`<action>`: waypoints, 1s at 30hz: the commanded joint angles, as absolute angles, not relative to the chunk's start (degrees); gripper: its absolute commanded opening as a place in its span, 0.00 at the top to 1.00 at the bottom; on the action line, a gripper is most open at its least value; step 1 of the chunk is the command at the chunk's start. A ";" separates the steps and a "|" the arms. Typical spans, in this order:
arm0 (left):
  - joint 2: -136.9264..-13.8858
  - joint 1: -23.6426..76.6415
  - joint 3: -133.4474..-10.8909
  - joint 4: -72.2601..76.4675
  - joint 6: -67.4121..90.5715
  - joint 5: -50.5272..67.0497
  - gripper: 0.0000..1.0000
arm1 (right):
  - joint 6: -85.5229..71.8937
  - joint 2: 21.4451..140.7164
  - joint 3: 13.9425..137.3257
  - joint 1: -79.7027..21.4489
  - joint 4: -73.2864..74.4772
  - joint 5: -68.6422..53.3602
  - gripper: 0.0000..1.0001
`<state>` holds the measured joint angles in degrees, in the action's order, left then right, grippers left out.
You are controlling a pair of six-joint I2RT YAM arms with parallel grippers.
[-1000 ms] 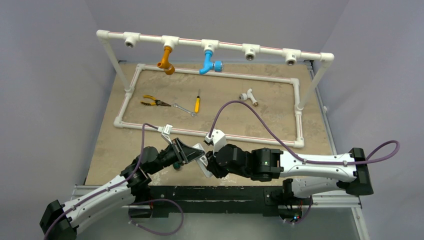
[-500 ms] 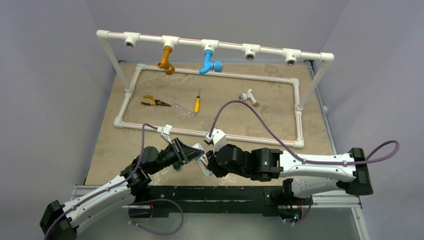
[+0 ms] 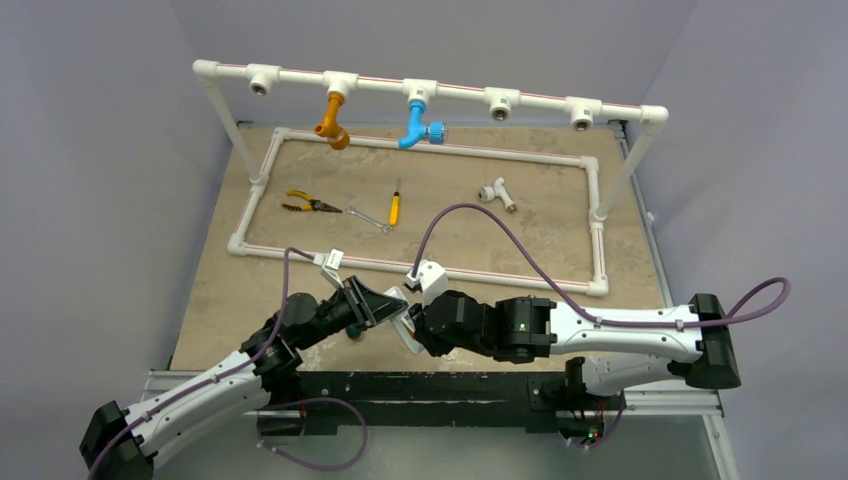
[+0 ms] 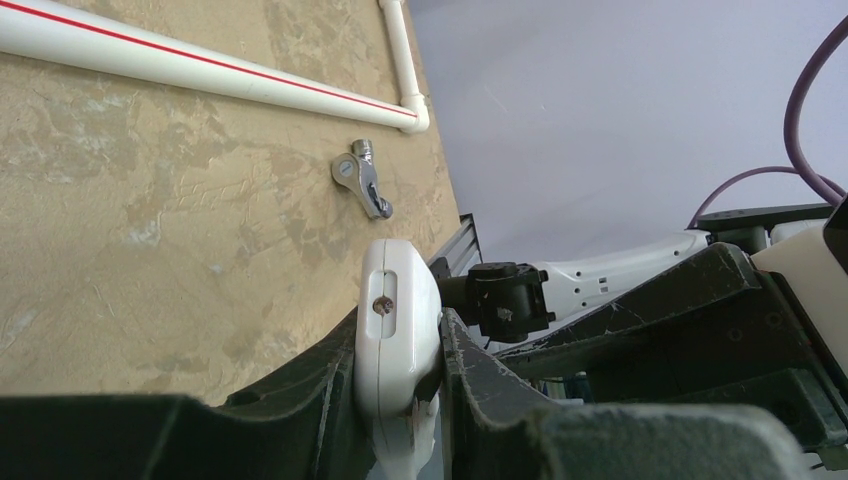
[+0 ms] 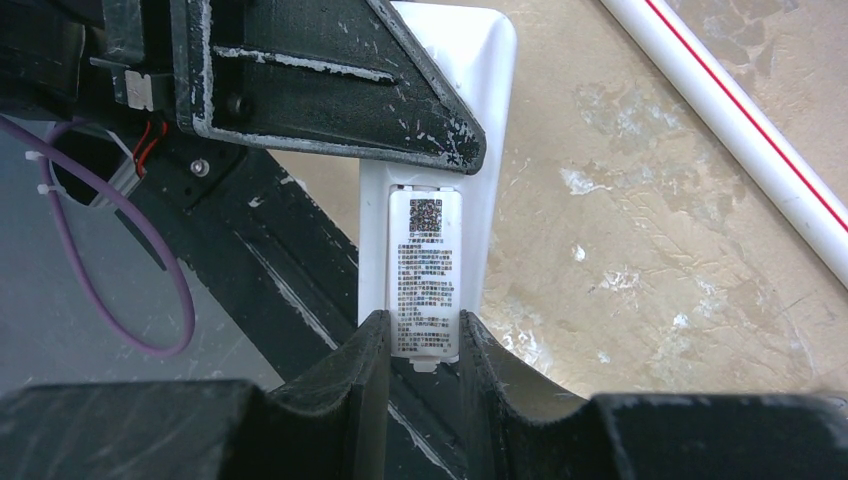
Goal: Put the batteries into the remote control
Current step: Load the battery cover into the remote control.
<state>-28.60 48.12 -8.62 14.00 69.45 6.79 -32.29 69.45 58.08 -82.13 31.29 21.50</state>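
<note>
left jaws clamp remote control (image 5: pixel 424 265), long axis toward right jaws, their grip unclear

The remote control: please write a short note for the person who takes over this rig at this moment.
Left hand: shut on the remote control, holding it in the air.
Right hand: its fingers flank the lower end of the battery cover. It is unclear whether they grip it.
Batteries: not visible in any view.
Done: remote picked up.
Left: the cover looks still in place, so open it, find both batteries and load them.
</note>
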 commanded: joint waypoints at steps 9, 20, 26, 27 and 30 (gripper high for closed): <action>-28.31 47.91 -9.76 16.26 69.50 6.21 1.00 | -34.02 70.63 60.51 -82.27 31.67 21.75 0.82; -27.60 47.91 -10.10 14.95 69.42 5.47 1.00 | -34.11 71.10 60.69 -82.28 31.98 21.49 0.82; -28.32 47.93 -10.18 15.52 69.43 5.76 1.00 | -34.27 71.10 60.37 -82.33 31.13 21.00 0.81; -28.49 47.91 -10.19 15.67 69.43 5.85 1.00 | -34.30 71.10 60.31 -82.35 30.78 20.72 0.81; -28.79 47.92 -10.11 15.98 69.44 6.18 1.00 | -34.37 71.27 60.21 -82.32 29.64 20.22 0.81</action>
<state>-28.60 48.12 -8.62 12.56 69.45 5.78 -33.45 71.37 58.28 -82.13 31.92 21.10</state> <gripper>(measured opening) 0.255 0.254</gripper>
